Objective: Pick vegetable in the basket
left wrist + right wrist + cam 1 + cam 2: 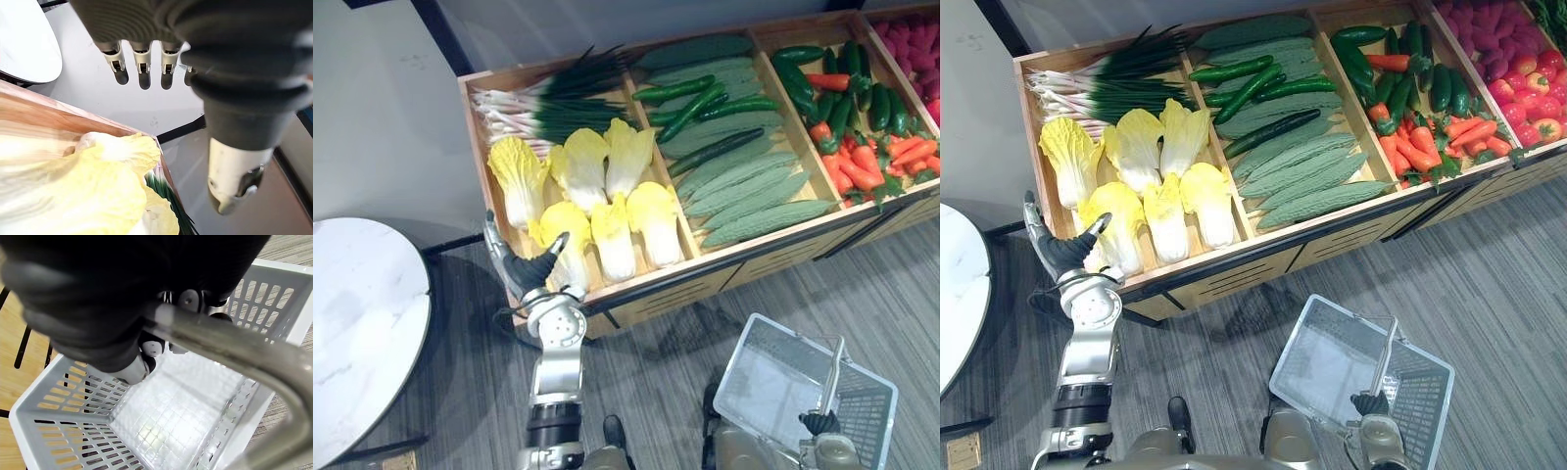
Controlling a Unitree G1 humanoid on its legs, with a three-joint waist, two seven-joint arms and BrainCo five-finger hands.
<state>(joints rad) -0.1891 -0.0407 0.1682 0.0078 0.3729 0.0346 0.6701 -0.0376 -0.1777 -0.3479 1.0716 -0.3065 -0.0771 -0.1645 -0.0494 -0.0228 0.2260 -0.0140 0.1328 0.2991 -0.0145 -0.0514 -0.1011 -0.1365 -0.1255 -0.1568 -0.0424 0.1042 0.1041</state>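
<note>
- Right wrist view: the right hand is curled round the grey metal handle of the white slotted plastic basket, which is carried tilted with nothing seen inside. A slack hold could let it swing or tip when a load is dropped in.
- The left hand is placed at the front left corner of the shallow wooden display crate, with fingers spread, thumb apart and nothing grasped. A low reach could catch the crate's rim.
- The pale yellow leafy cabbage heads lie just beyond that hand, and none has been picked. Soft leaves may tear or slip from a shallow pinch, and touching neighbours may be dragged along.
- The long green onions lie behind the cabbages and could be disturbed by an overshoot.
- The basket is well apart from the cabbages, so a weakly held head could be dropped in transfer.
</note>
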